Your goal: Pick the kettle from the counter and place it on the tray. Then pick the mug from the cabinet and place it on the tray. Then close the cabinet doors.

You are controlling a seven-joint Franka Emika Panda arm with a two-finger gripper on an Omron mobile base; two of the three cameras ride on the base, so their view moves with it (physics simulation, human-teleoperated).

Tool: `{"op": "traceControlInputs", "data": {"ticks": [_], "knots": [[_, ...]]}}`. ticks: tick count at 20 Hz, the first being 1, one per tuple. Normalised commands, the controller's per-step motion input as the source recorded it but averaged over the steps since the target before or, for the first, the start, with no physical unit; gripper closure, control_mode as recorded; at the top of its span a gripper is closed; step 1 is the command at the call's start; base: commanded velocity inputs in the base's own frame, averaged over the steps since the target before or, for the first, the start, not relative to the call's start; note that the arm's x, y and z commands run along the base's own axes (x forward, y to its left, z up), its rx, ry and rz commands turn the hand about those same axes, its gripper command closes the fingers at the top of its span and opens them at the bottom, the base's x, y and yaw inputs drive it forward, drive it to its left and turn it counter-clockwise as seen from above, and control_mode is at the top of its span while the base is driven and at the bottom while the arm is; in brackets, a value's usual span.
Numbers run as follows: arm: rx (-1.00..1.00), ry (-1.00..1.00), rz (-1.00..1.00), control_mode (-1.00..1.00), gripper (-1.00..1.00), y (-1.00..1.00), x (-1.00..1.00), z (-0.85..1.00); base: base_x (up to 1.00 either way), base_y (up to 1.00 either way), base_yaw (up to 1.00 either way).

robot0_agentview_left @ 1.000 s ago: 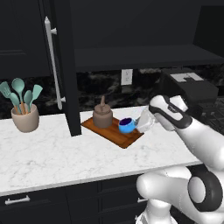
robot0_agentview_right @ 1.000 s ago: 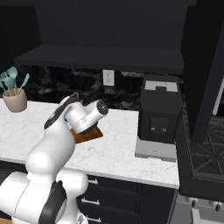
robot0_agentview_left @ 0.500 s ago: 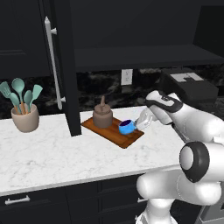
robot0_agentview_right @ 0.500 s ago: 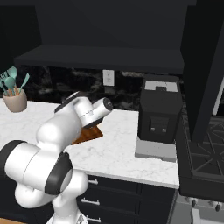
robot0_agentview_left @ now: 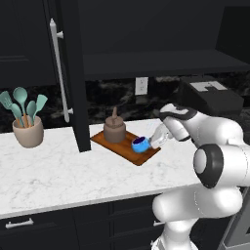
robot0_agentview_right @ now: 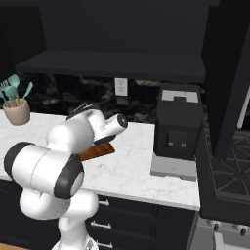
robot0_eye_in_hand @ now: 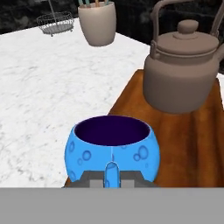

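The gripper (robot0_eye_in_hand: 112, 180) is clamped on the mug (robot0_eye_in_hand: 111, 147) by its handle; the mug sits over the tray (robot0_agentview_left: 128, 144) edge, just beside the kettle (robot0_agentview_left: 115, 130), which stands farther in.

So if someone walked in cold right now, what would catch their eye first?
Probably the bright blue mug on the near corner of the wooden tray, with the hand shut on its little handle. Next, the brown kettle already standing on that tray, and the open cabinet door hanging over the counter.
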Motion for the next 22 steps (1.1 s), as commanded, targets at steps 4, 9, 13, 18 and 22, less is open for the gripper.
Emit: {"op": "traceControlInputs", "data": {"ticks": [4,9,13,18,22], "knots": [[0.01,0.00,0.00,-1.00,1.00,0.00,0.31,-0.18,0.00,0.00,0.00],[0.02,0.00,0.00,-1.00,1.00,0.00,0.33,-0.17,0.00,0.00,0.00],[0.01,0.00,0.00,-1.00,1.00,0.00,0.29,-0.21,0.00,0.00,0.00],[0.00,0.00,0.00,-1.00,1.00,0.00,0.21,-0.23,0.00,0.00,0.00],[0.00,0.00,0.00,-1.00,1.00,0.00,0.13,-0.20,0.00,0.00,0.00]]}}
